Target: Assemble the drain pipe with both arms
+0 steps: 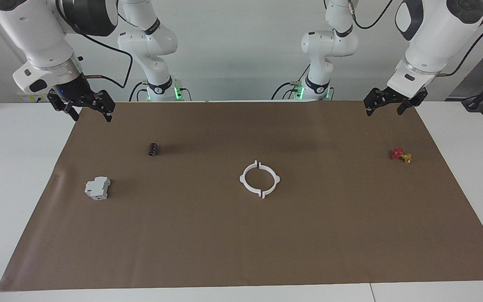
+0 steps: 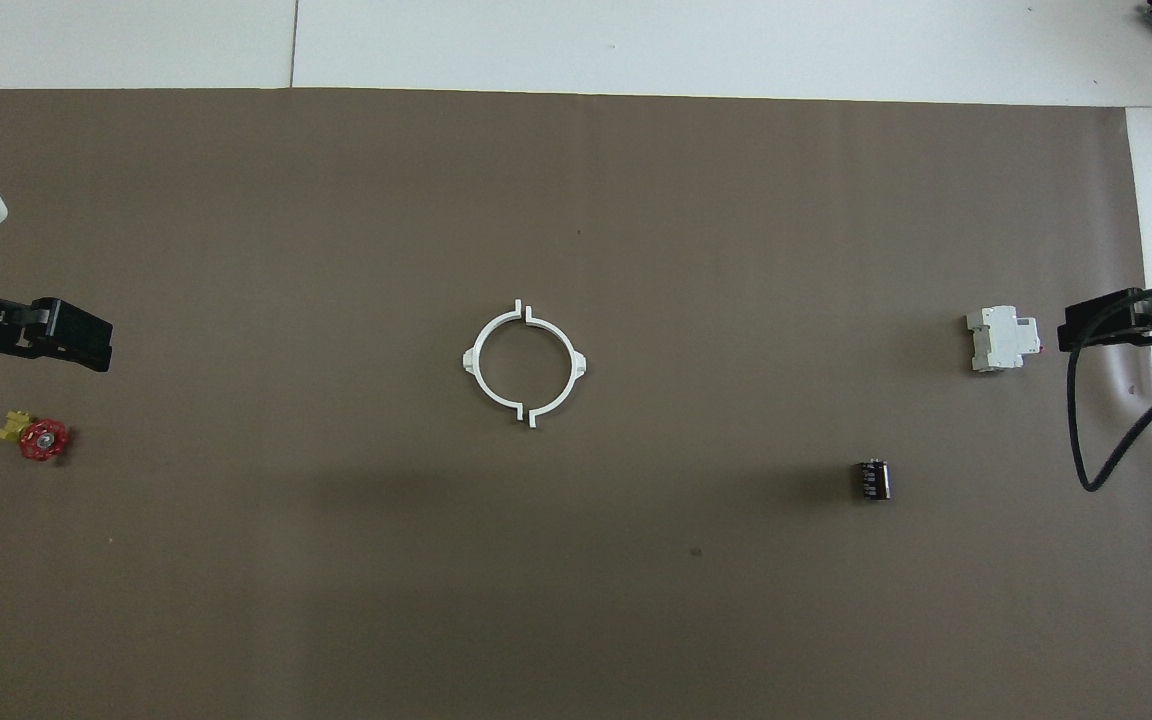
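**Facing view: two half-rings at mid-table, both grippers raised and empty**

Facing view and overhead view show the drain pipe (image 1: 260,179) as two thin white half-ring arcs lying flat on the brown mat (image 1: 241,251), roughly midway between the table's edges. The arcs face each other as a ring, with small gaps visible where their tabbed ends meet.

The left gripper (image 1: 389,102) hangs in the air over the mat near the middle of its left side in the overhead view, fingers spread, holding nothing. The right gripper (image 1: 86,107) hangs near the middle of the mat's right side in that view, likewise spread and empty.

Handling, as a judgement: each arc looks light, stiff yet slightly springy, and smooth, so it may slide on the mat or twist in a pinch. A hold across the band at mid-arc, near the small outer lug, seems best, one arc per arm, leaving the end tabs free to mate.

A grey-white block (image 1: 97,188), black cylinder (image 1: 153,149) and red-and-yellow valve (image 1: 401,155) lie well apart from the ring.
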Controlling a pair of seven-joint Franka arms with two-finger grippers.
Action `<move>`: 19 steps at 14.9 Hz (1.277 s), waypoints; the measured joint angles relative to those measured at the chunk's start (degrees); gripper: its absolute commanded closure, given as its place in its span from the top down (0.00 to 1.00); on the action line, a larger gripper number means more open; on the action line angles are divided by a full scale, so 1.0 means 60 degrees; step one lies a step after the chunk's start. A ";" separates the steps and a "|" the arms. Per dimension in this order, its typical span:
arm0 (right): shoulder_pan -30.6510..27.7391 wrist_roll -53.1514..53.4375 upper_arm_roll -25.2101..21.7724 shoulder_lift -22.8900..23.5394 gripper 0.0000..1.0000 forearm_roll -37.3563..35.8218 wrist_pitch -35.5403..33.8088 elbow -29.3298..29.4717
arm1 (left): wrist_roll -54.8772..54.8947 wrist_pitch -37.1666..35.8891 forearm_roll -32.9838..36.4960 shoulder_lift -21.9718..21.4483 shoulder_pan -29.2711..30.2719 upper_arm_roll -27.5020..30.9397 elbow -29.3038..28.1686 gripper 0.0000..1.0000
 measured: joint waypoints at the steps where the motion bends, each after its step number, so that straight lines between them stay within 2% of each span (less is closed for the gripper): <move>1: 0.0000 0.0000 0.0000 0.0000 1.00 0.0000 0.0000 0.0000 | 0.0230 0.0000 0.0000 0.0000 0.0001 0.0068 0.0000 1.00; 19: 0.0000 0.0000 0.0000 0.0000 1.00 0.0000 0.0000 0.0000 | 0.0834 0.1292 0.0000 -0.0052 0.0009 0.0600 -0.0643 1.00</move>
